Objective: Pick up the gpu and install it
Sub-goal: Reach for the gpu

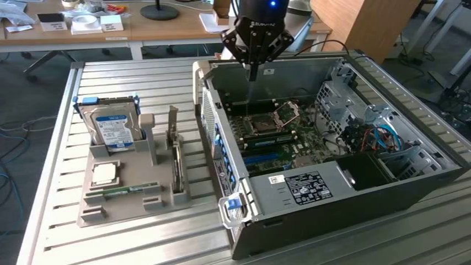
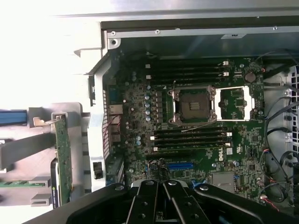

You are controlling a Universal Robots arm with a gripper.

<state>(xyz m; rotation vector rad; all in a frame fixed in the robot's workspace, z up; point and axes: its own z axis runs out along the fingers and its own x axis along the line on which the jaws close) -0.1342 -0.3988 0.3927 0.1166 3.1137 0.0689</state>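
An open computer case [image 1: 324,221] lies on a slatted metal worktop [image 1: 132,77], and the robot's gripper [image 1: 252,70] hangs over the case's far edge, above the motherboard [image 1: 276,135]. Its jaws are pressed together and carry nothing. The gpu [image 1: 175,157] stands on edge in a grey holder [image 1: 129,212] just beside the case, toward the exterior view's left edge of the worktop, untouched. Likely risks: closed jaws cannot take the card until they part, and the card sits close to the case wall, so a descent there could clip the wall or tip the thin board. The exterior view gives the gripper's height and the holder's hard drive [image 1: 114,130]; the wrist view looks straight down on the empty processor socket [image 2: 194,106] and a blue slot [image 2: 180,165] near the fingertips
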